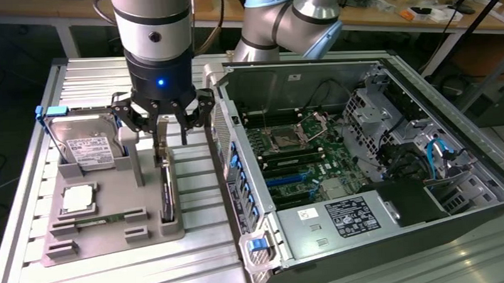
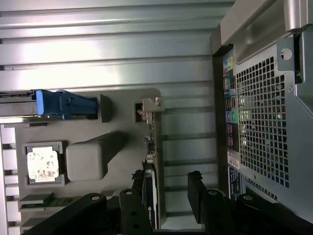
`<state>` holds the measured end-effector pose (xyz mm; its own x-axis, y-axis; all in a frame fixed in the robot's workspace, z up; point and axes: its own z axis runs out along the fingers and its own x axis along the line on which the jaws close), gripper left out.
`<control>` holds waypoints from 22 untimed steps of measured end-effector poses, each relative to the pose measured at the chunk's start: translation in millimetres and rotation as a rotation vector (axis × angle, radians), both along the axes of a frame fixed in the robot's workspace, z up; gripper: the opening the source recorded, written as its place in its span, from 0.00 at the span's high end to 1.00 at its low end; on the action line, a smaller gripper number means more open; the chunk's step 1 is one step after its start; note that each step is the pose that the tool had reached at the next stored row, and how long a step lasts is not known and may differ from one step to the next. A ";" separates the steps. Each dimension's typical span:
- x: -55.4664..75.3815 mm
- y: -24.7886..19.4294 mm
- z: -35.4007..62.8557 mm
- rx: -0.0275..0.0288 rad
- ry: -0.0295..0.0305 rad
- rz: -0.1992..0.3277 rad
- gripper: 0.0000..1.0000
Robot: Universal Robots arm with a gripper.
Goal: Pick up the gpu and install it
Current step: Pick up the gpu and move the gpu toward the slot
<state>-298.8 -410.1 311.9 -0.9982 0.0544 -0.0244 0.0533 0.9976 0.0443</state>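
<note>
The gpu (image 1: 165, 185) stood on edge in a slot of the grey tray (image 1: 112, 231) on the bench (image 1: 82, 78). The jaws were wide, straddling its top edge.

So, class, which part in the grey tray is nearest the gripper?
The gpu: the thin card standing on edge under the gripper; the hard drive and square chip sit farther off.

I see tray (image 1: 112, 237) on surface (image 1: 156, 271), exterior view's left | hard drive (image 1: 89, 147) behind chip (image 1: 78, 198) in it | gpu (image 1: 166, 195) on edge along tray side nearest case (image 1: 275, 84) | gripper (image 1: 169, 135) over gpu | case on exterior view's right
</note>
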 end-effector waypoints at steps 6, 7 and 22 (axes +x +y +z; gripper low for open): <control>-0.3 -0.6 -11.1 0.0000 0.0000 0.000 0.52; -0.6 -0.6 -13.0 0.0000 0.0000 0.000 0.52; -7.7 -15.2 -44.2 0.0000 0.0000 0.000 0.52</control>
<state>-306.5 -425.2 267.7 -0.9982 0.0544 -0.0244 0.0533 0.9976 0.0444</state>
